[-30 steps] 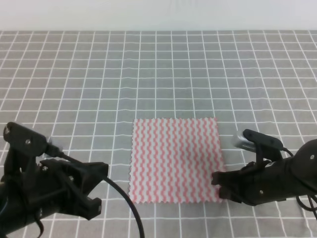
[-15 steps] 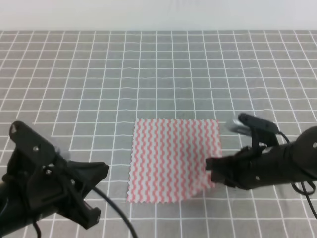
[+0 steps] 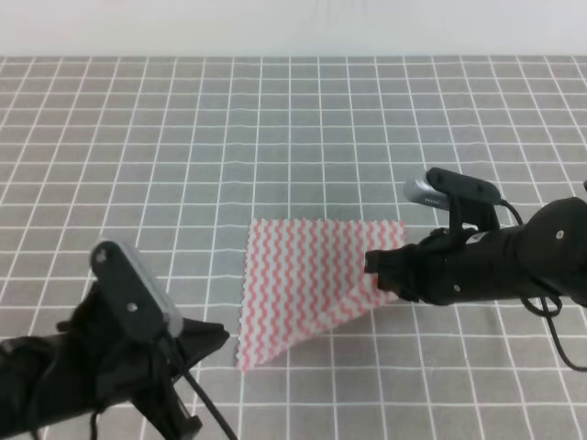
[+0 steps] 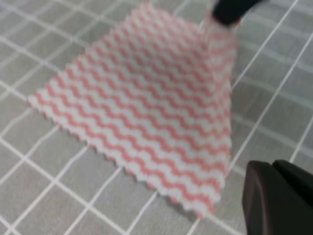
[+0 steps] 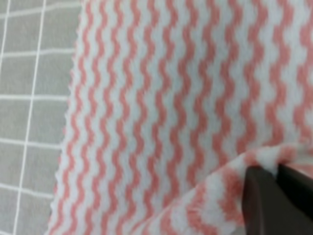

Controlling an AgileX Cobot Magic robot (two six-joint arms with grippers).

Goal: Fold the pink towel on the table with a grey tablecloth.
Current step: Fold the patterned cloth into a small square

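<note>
While low, right end effector [image 3: 378, 271] apparently pinches pink towel [image 3: 298, 284].

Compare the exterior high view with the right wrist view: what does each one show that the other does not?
Only the exterior high view shows both black arms, the left pincer apart from the cloth, and the whole thin pink-and-white wavy-striped towel with its near right corner lifted inward. Only the right wrist view shows up close the right pincer with its dark fingertips pinching a fold of the towel. Both show the striped towel lying on the grey tablecloth with a white square grid.
</note>
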